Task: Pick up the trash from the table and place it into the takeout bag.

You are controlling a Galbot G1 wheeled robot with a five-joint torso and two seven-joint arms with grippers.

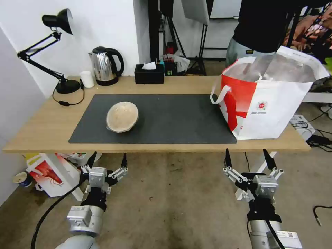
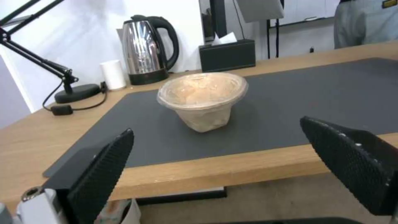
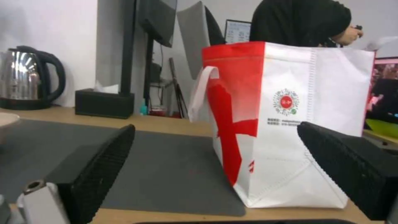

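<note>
Beige bowl (image 1: 122,116) lies far and slightly right of the left end effector (image 1: 107,160) — nearer arm; both the left and right end effector (image 1: 248,158) gape empty.

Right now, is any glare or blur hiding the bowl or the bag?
Head view: beige bowl sharp and evenly lit; takeout bag foil lining shines, still readable. Left wrist view: bowl slightly soft. Right wrist view: bag clear.

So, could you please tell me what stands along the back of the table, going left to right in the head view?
Desk lamp → small white cup → kettle → black tissue box → takeout bag.
</note>
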